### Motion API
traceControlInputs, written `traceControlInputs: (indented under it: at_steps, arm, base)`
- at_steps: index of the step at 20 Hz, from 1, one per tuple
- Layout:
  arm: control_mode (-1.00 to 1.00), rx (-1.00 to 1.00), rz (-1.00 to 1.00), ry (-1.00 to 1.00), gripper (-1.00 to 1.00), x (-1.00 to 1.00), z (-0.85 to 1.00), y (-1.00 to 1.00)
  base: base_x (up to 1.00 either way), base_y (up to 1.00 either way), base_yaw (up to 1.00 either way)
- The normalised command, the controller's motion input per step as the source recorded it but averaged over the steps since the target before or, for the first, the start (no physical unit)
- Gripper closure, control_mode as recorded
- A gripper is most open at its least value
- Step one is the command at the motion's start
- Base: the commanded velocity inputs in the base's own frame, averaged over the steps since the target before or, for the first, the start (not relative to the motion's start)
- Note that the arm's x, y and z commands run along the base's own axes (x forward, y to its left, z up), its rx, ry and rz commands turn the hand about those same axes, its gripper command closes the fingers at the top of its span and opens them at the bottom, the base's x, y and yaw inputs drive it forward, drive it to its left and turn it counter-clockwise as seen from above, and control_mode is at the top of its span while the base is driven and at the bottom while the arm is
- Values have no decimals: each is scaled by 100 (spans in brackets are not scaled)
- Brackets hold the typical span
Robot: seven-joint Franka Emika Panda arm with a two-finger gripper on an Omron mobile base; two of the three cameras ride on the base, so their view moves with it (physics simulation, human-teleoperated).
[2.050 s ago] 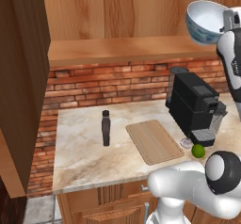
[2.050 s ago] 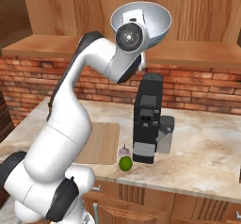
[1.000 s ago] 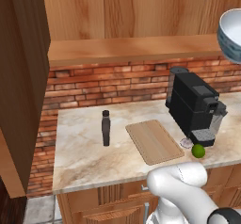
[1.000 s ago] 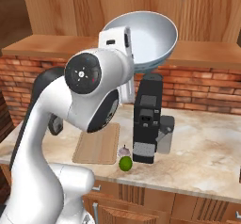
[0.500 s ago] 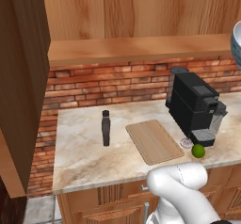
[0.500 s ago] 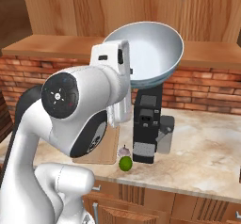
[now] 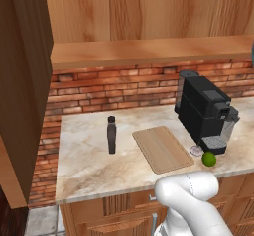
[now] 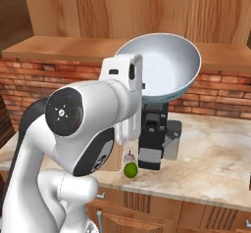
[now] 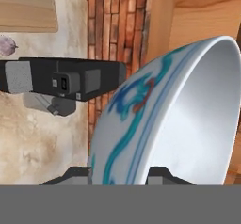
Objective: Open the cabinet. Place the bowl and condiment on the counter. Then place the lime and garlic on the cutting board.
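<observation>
Swinging further right, we're carrying the bowl upper centre in the right view; the gripper is clamping its rim in the hand view, garlic sitting upper left.

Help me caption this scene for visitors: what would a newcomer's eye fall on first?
First the bowl, clamped by its rim in the gripper and held high in the air above the black coffee machine. Next the lime on the counter just in front of that machine, right of the bare cutting board.
</observation>
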Motion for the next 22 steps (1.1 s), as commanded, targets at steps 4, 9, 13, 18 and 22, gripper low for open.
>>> traceControlInputs:
  at_steps: [4,9,13,18,22]
  arm:
    - [-100,1,-2,7,100,0,-12,-17]
    - [-100,3,-1,10,100,0,-17,-21]
    - [-100,4,0,9,100,9,-25,-20]
    - [-100,2,0,1,100,26,-29,-20]
    - [-100,3,0,0,100,26,-23,-20]
  base:
    - [0,0,0]
    - [0,0,0]
    - [0,0,0]
    - [0,0,0]
    - [0,0,0]
